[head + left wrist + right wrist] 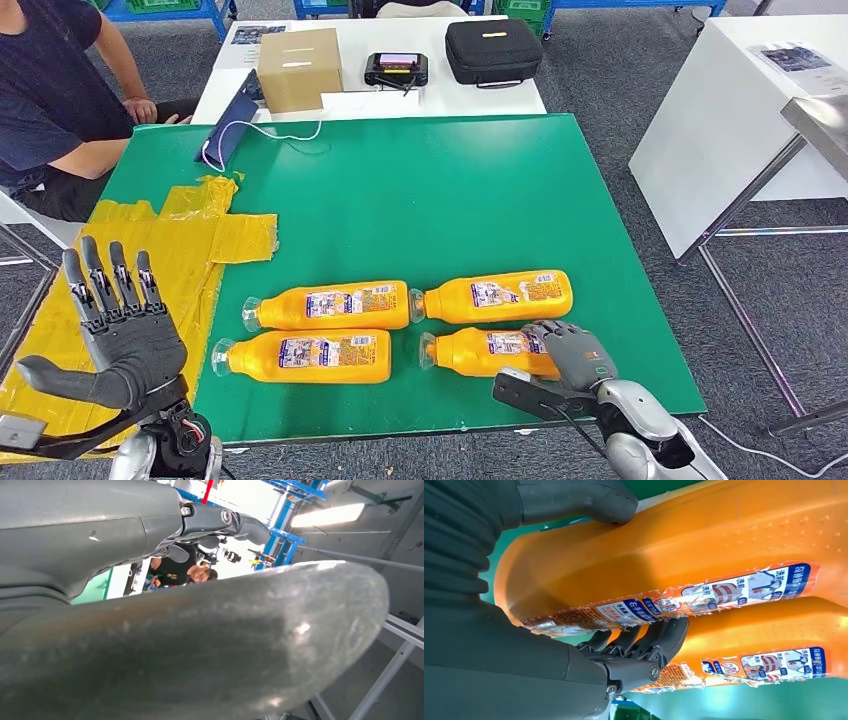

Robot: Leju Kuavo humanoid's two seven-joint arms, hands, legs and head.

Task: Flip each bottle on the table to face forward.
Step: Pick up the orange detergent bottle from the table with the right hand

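We saw four orange bottles lying in two rows on the green table [450,180]. Our right hand [565,362] gripped the base end of the near right bottle [480,352], thumb on one side, fingers [659,637] wedged between it and the far right bottle [497,296]. Our left hand [120,330] hovered over yellow plastic [215,235], fingers spread, holding nothing.
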